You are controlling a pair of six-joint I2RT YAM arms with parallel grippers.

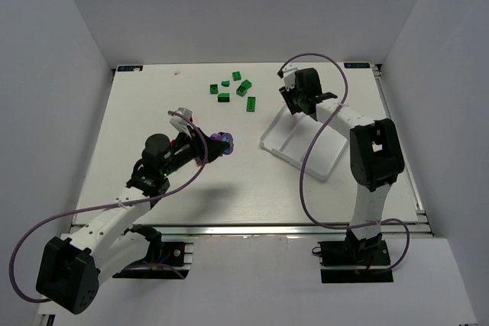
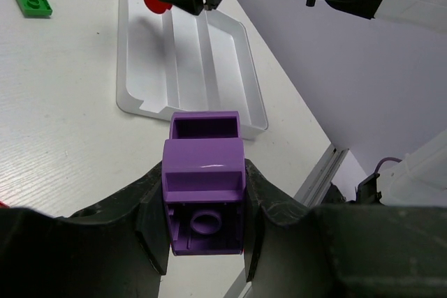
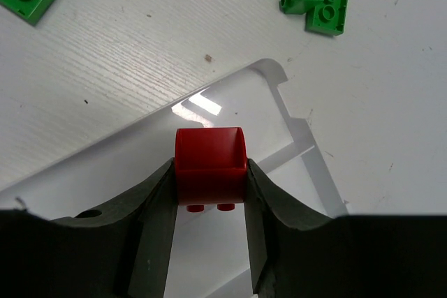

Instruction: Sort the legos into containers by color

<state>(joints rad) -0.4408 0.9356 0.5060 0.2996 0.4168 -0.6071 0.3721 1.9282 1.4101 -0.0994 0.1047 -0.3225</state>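
Right end effector (image 3: pixel 209 193) grips small red plastic brick (image 3: pixel 209 155) over shallow white plastic tray (image 3: pixel 279 137) at frame centre, likely for release; left end effector (image 2: pixel 204 197) clamps purple plastic brick (image 2: pixel 204 165), aimed trayward.

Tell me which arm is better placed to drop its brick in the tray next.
Right. The right pincer holds the red brick above the tray's far end; the left pincer holds the purple brick over bare table, short of the tray.

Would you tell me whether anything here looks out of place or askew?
Nothing looks damaged or spilled. The white tray sits skewed to the edges of the table, where the green legos lie scattered. The left gripper clamps a purple brick; the right gripper holds a red brick over the tray.
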